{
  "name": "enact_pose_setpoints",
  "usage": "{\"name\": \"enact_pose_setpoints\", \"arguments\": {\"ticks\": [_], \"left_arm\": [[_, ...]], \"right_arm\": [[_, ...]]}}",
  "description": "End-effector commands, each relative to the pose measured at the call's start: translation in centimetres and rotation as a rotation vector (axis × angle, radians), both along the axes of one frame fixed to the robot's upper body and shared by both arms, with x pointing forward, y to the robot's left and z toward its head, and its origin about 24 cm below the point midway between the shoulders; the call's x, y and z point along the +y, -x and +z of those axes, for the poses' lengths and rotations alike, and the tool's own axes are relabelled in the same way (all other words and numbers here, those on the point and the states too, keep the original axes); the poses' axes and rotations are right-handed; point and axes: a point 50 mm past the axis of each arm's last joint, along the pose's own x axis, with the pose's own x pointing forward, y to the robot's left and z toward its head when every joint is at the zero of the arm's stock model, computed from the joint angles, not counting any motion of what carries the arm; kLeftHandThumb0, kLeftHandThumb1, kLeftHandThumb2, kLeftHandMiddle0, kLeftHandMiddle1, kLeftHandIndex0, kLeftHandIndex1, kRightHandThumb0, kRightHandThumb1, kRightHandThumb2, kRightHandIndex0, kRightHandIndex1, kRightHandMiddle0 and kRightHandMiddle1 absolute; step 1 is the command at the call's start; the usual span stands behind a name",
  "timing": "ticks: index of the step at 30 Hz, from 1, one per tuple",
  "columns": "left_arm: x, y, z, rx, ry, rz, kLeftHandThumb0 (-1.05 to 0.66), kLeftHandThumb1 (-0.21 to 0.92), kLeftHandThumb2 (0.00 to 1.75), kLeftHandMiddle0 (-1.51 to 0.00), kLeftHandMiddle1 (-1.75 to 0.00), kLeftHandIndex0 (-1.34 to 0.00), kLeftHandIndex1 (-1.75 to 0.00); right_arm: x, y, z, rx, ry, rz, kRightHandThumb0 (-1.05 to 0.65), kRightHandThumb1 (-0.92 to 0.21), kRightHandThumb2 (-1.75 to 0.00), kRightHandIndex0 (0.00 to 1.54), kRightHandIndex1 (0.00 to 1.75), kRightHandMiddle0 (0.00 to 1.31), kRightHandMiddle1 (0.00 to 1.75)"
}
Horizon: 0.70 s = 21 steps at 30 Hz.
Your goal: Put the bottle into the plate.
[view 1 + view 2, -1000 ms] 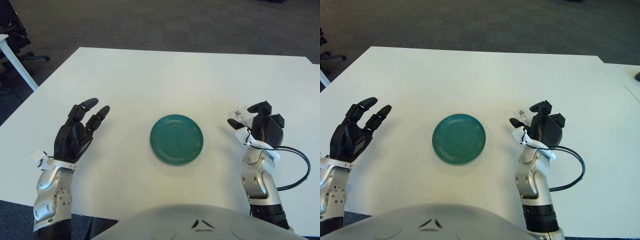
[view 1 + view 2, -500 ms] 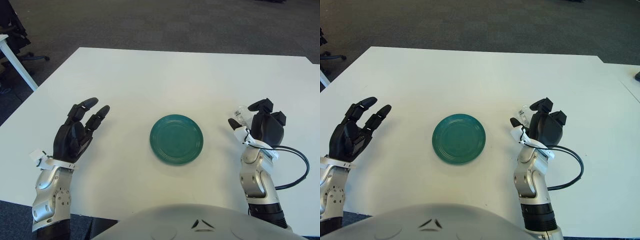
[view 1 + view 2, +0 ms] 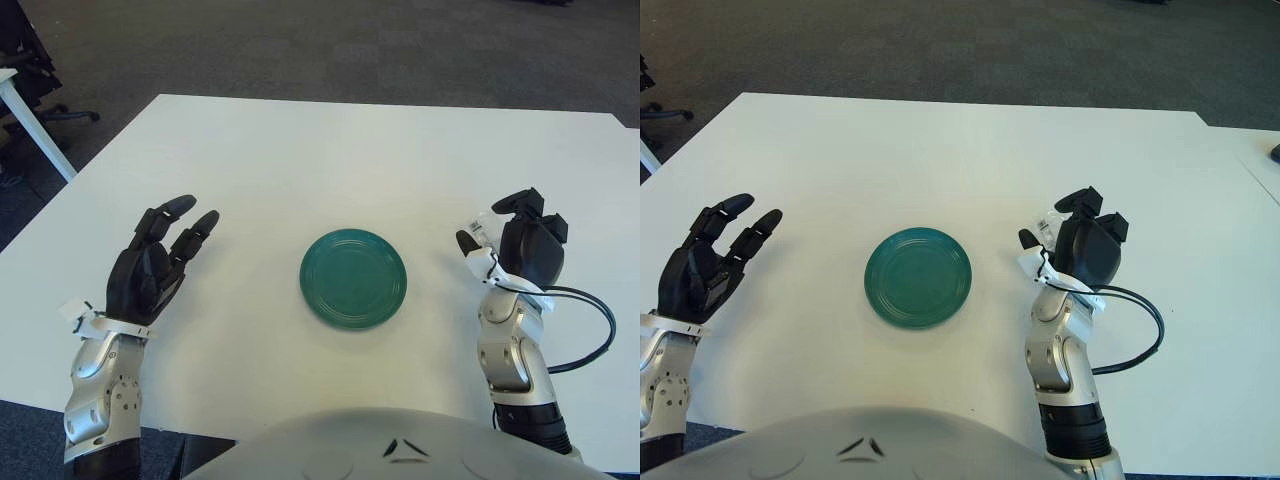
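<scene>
The counter (image 3: 330, 150) has a smooth, matt white top. The plate (image 3: 353, 277) looks like glazed teal ceramic or hard plastic, with faint concentric rings and a soft sheen. The bottle (image 3: 484, 227) is clear, glossy plastic. Both the left hand (image 3: 155, 265) and the right hand (image 3: 525, 245) are cased in matt black plastic, on brushed silvery metal forearms. A smooth black rubbery cable (image 3: 590, 330) loops by the right arm. The floor (image 3: 330, 45) is dark, rough carpet.

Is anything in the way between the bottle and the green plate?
No, nothing visible. The right hand has its fingers around the clear bottle, just right of the green plate. Only bare white table lies between them. The left hand waits far left.
</scene>
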Motion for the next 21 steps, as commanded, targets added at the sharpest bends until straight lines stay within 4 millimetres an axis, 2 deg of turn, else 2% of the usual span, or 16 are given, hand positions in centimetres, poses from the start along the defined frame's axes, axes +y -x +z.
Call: {"name": "enact_pose_setpoints", "arguments": {"ticks": [1,2,3,4,5,6,9,10,12,13,15,18,21], "left_arm": [[0.2,-0.2,0.3,-0.006,-0.007,0.003,-0.61,0.92,0.48,-0.41,-0.29,-0.09,-1.10],[0.2,-0.1,0.3,-0.006,-0.007,0.003,-0.61,0.92,0.48,-0.41,-0.29,-0.09,-1.10],[0.1,-0.1,0.3,-0.006,-0.007,0.003,-0.61,0.92,0.48,-0.41,-0.29,-0.09,-1.10],[0.1,-0.1,0.3,-0.006,-0.007,0.003,-0.61,0.92,0.48,-0.41,-0.29,-0.09,-1.10],[0.1,-0.1,0.3,-0.006,-0.007,0.003,-0.61,0.92,0.48,-0.41,-0.29,-0.09,-1.10],[0.1,-0.1,0.3,-0.006,-0.007,0.003,-0.61,0.92,0.48,-0.41,-0.29,-0.09,-1.10],[0.1,-0.1,0.3,-0.007,-0.007,0.002,-0.61,0.92,0.48,-0.41,-0.29,-0.09,-1.10],[0.0,-0.1,0.3,-0.007,-0.007,0.002,-0.61,0.92,0.48,-0.41,-0.29,-0.09,-1.10],[0.0,0.0,0.3,-0.007,-0.007,0.002,-0.61,0.92,0.48,-0.41,-0.29,-0.09,-1.10],[0.0,0.0,0.3,-0.007,-0.007,0.002,-0.61,0.92,0.48,-0.41,-0.29,-0.09,-1.10],[0.0,0.0,0.3,-0.007,-0.007,0.002,-0.61,0.92,0.48,-0.41,-0.29,-0.09,-1.10],[0.0,0.0,0.3,-0.007,-0.007,0.002,-0.61,0.92,0.48,-0.41,-0.29,-0.09,-1.10],[0.0,0.0,0.4,-0.007,-0.007,0.002,-0.61,0.92,0.48,-0.41,-0.29,-0.09,-1.10]], "right_arm": [[-0.3,0.1,0.2,-0.017,-0.015,0.015,-0.35,-0.35,-1.23,0.83,1.75,0.68,1.75],[-0.4,0.1,0.1,-0.015,-0.013,0.017,-0.37,-0.46,-1.06,0.62,1.66,0.59,1.70],[-0.5,0.1,0.1,-0.006,-0.006,0.017,-0.37,-0.55,-0.92,0.49,1.60,0.54,1.66],[-0.6,0.1,0.0,0.008,0.004,0.016,-0.43,-0.57,-0.86,0.44,1.52,0.45,1.62],[-0.6,0.1,0.0,0.018,0.010,0.014,-0.54,-0.61,-0.76,0.35,1.31,0.30,1.51],[-0.7,0.1,-0.1,0.046,0.028,0.007,-0.60,-0.65,-0.67,0.30,1.16,0.21,1.44],[-1.0,0.2,-0.3,0.127,0.086,-0.013,-0.78,-0.79,-0.46,0.19,0.82,0.08,1.19],[-1.1,0.3,-0.3,0.156,0.107,-0.016,-0.85,-0.84,-0.41,0.16,0.65,0.05,1.04],[-1.2,0.4,-0.3,0.186,0.127,-0.020,-0.96,-0.89,-0.39,0.12,0.39,0.02,0.79],[-1.2,0.5,-0.3,0.217,0.148,-0.019,-0.98,-0.89,-0.39,0.12,0.36,0.02,0.76],[-1.3,0.5,-0.4,0.289,0.192,-0.017,-1.02,-0.91,-0.49,0.07,0.20,0.01,0.47],[-1.4,0.6,-0.5,0.373,0.225,-0.008,-1.04,-0.92,-0.58,0.02,0.07,0.00,0.21],[-1.5,0.6,-0.5,0.430,0.241,-0.002,-1.05,-0.92,-0.63,0.01,0.02,0.00,0.08]]}}
